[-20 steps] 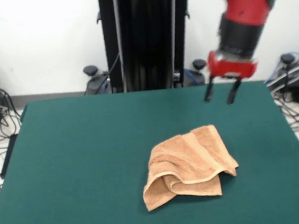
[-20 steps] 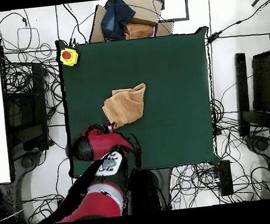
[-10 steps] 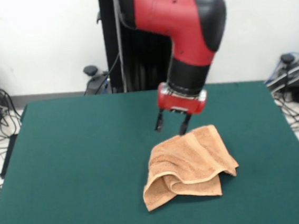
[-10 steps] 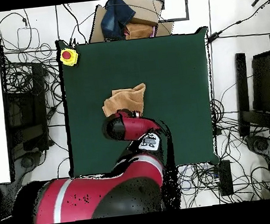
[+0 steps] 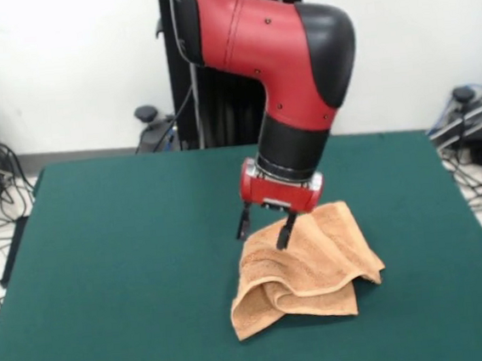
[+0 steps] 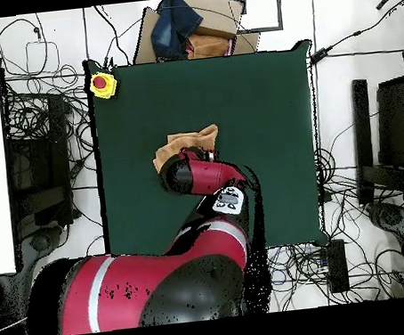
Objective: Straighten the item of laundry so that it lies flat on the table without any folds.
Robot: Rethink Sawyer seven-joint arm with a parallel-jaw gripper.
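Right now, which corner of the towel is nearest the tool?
The towel's far-left corner, as the front view shows it: the open tool hovers right over that raised edge. The near pointed corner and the right corner lie well clear.

I can read no text, label, brand, number or sign in either view. From my side, the orange-tan towel [image 5: 305, 264] shows only plain terry and its woven border bands; no label is in sight on it. The red arm [image 5: 270, 41] carries no lettering I can make out, and a small light panel with dark dots near its wrist [image 6: 230, 201] in the overhead view is too small to read.
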